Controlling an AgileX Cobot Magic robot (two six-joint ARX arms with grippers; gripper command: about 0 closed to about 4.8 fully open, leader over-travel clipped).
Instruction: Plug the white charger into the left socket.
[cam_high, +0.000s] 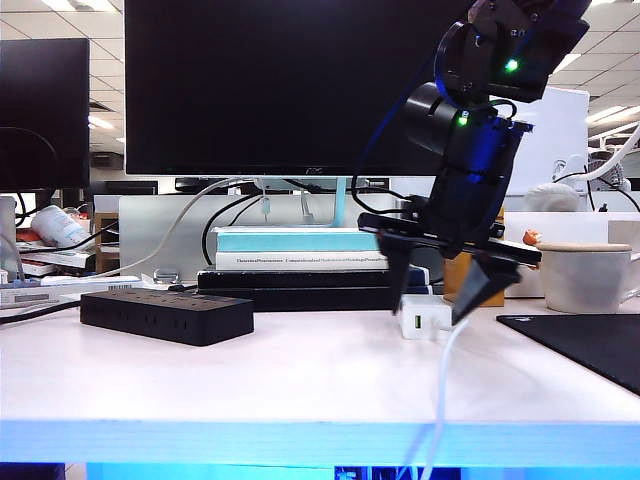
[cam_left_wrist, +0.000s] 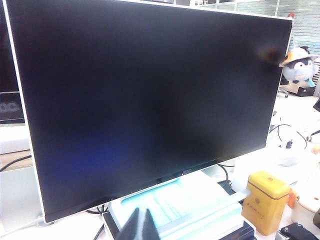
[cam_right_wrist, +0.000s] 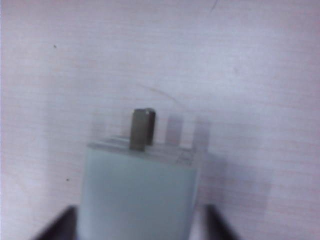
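The white charger (cam_high: 422, 320) lies on the white table, its USB port facing the exterior camera and its thin white cable (cam_high: 440, 400) running off the front edge. My right gripper (cam_high: 428, 312) hangs over it, open, one finger on each side. In the right wrist view the charger (cam_right_wrist: 140, 190) sits between the dark fingertips (cam_right_wrist: 214, 222) with a metal prong (cam_right_wrist: 142, 129) sticking out; a gap shows on one side. The black power strip (cam_high: 165, 315) lies far to the left, with the left socket (cam_high: 118, 297) near its left end. My left gripper (cam_left_wrist: 142, 225) is shut and empty, raised before the monitor.
A large monitor (cam_high: 290, 85) stands at the back with stacked books (cam_high: 300, 270) under it. A white mug (cam_high: 585, 275) and a black mat (cam_high: 590, 345) are at the right. A yellow tin (cam_left_wrist: 262, 200) stands beside the books.
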